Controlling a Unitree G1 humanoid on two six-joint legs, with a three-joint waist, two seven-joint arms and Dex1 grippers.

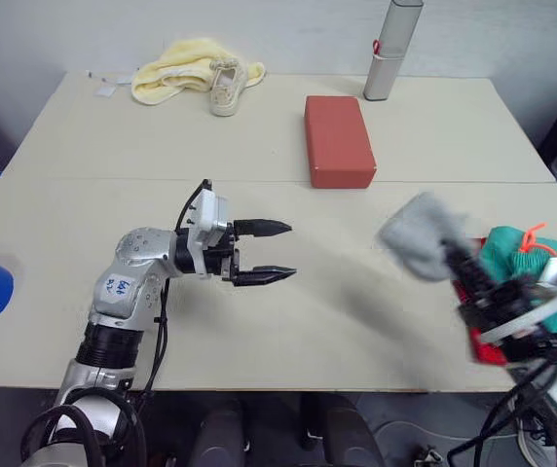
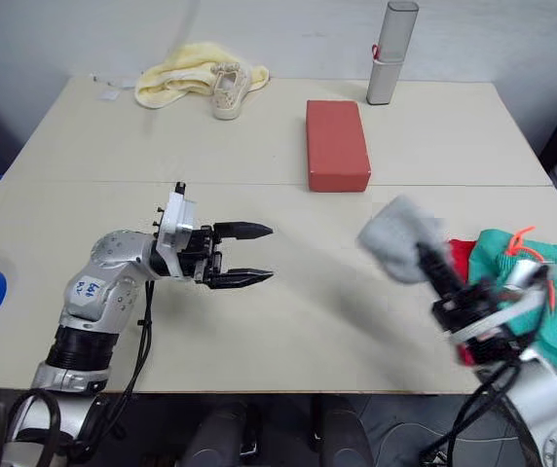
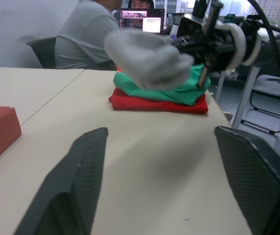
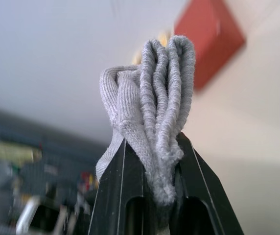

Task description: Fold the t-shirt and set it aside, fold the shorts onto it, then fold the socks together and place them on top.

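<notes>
bunched grey socks pinched in the right gripper.

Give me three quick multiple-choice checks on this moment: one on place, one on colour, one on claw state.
1. Where do the folded shorts lie?
A. on the t-shirt
B. on the brick-red box
C. beside the sneaker

2. What colour is the shorts' drawstring?
A. blue
B. orange
C. white

3. What is the right claw doing?
A. open, holding nothing
B. shut on the yellow towel
C. shut on the socks

Answers:
1 A, the left wrist view shows teal stacked on red.
2 B, orange loops show at the waistband.
3 C, grey knit is pinched between its fingers, while the left claw is open.
</notes>
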